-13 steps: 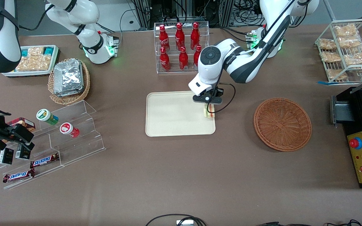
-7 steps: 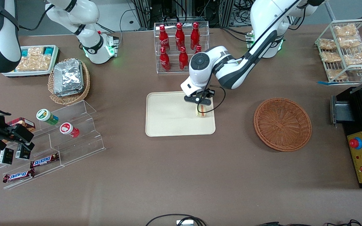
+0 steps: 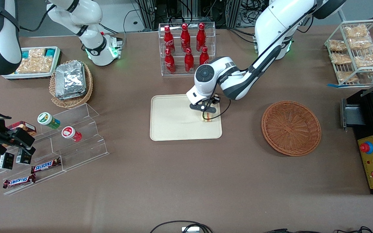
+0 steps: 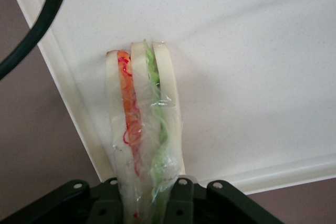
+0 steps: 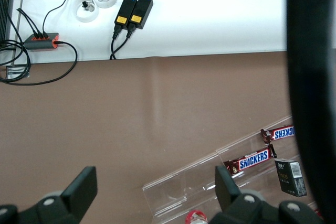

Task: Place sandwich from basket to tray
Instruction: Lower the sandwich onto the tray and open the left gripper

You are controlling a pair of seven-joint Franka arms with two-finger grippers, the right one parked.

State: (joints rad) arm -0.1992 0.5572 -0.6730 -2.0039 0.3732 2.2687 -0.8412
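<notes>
Brown table (image 3: 186, 181) carries everything. Gripper (image 3: 206, 114) low over tray (image 3: 173, 119), at its basket-side end. Basket (image 3: 291, 127) lies toward working arm's end from gripper. Clear rack with 6 red bottles (image 3: 186, 48) farther from front camera. Tan basket of foil packets (image 3: 71, 82) and clear stepped stand (image 3: 63, 139) toward parked arm's end.

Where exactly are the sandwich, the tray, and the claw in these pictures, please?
sandwich (image 4: 143, 129): left wrist view, on its wrapped filling edge.
tray (image 3: 173, 126): front view, on its bare floor.
claw (image 3: 207, 114): front view, between its fingertips, shut on the sandwich above the tray.
</notes>
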